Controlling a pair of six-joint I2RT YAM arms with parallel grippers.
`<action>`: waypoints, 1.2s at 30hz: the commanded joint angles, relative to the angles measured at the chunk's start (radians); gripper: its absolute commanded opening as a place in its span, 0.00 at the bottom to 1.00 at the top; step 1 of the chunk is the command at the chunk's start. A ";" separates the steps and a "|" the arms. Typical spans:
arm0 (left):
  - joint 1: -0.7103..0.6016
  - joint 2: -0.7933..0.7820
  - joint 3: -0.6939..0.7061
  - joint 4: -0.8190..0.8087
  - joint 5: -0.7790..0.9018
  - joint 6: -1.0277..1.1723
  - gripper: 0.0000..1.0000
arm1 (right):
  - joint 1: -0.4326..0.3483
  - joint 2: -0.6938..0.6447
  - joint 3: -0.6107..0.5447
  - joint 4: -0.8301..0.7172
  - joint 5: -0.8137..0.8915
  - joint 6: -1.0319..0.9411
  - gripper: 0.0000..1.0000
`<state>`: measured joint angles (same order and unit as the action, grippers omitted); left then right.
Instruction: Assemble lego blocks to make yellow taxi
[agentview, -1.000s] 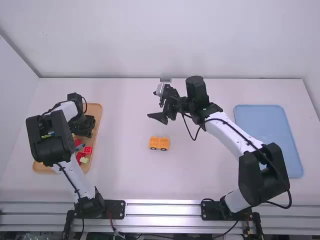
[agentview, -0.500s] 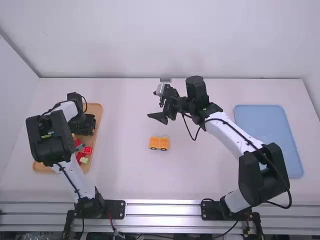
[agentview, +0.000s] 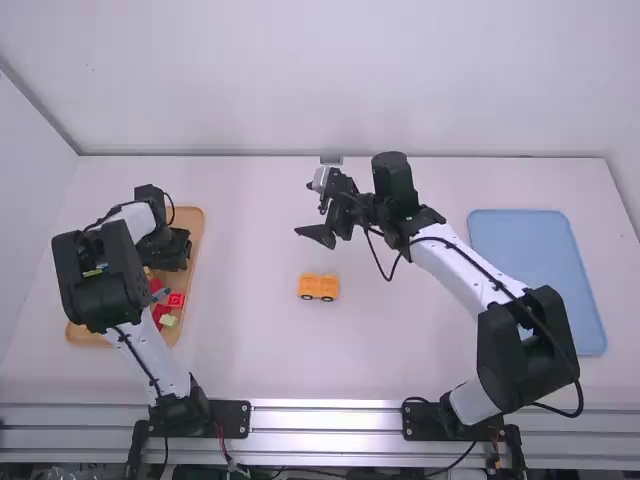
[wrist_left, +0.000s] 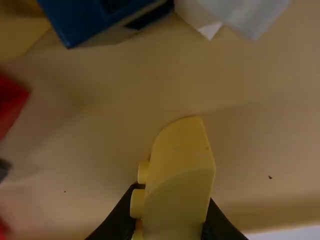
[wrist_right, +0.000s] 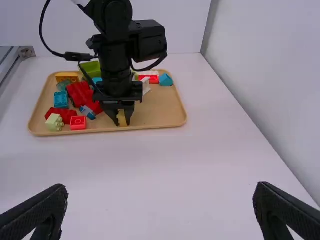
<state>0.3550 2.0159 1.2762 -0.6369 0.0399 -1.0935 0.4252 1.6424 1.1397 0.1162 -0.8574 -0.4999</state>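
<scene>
L. pincer (agentview: 172, 252): yel. block (wrist_left: 180, 192) betw. fingertips, nr. tray rim (wrist_right: 160, 126).

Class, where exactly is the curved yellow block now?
In the right wrist view, the curved yellow block is between the fingers of the left gripper, near the inner rim of the wooden tray, on the robot's left.

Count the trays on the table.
2.
Tan tray: on the table's left side, loose blocks in it, left gripper down at it.
Blue tray: on the right side, beyond the right arm.
Unlikely that another is hidden.
</scene>
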 joint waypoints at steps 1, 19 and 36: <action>-0.007 0.000 -0.024 -0.008 -0.029 0.038 0.08 | 0.000 -0.008 0.032 0.003 -0.009 0.006 0.98; -0.079 -0.296 0.037 0.065 0.032 0.558 0.02 | -0.036 -0.008 0.032 0.003 -0.009 0.114 0.99; -0.698 -0.688 -0.431 0.631 0.020 1.505 0.02 | -0.203 0.085 0.031 -0.072 -0.380 0.291 0.98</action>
<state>-0.3321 1.3499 0.8581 -0.0063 0.0612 0.2176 0.2337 1.7096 1.1461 0.0414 -1.1316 -0.2672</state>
